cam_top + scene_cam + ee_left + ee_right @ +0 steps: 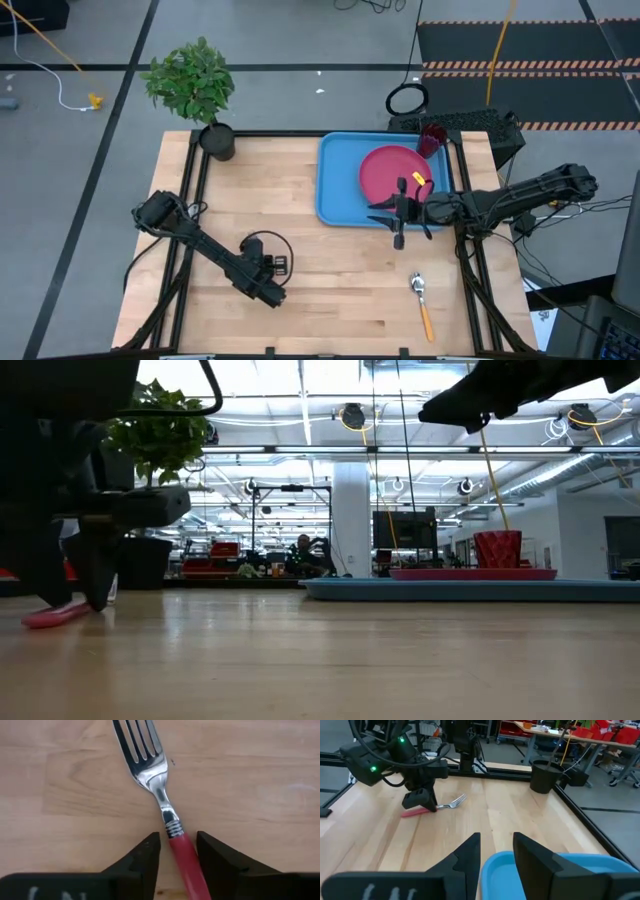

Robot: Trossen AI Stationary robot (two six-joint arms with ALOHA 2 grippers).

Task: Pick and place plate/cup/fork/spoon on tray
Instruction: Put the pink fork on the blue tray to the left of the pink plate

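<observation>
Left wrist view: the small fork with silver metal tines and a red-pink plastic handle (167,815) is shown lying flat on the pale wooden table (260,780), its handle running between the two dark fingers (142,857) of the left hand (177,855). The fingers are spread to either side of the handle, a narrow gap being visible on each side, so the fork is judged to be straddled but not yet pinched. In the high view this hand (268,266) is placed low over the table's left half, well apart from the large light-blue rectangular plastic tray (335,180).

The round flat pink-red plastic plate (385,172) is already seated in the tray, and the small maroon plastic tumbler, the cup (432,138), stands at the tray's far right corner. The small spoon with a silver bowl and an orange handle (422,304) is left on the table near the right edge. The right hand (400,212) is held over the tray's near rim, its fingers (470,855) parted and empty.

For a sound grasp, the fingers should be closed squarely on the handle just behind the ribbed metal collar, kept low to the table so that the thin handle is not pushed aside. The lift is best made vertically before any travel toward the tray, and the fork set down on bare tray beside the plate.
</observation>
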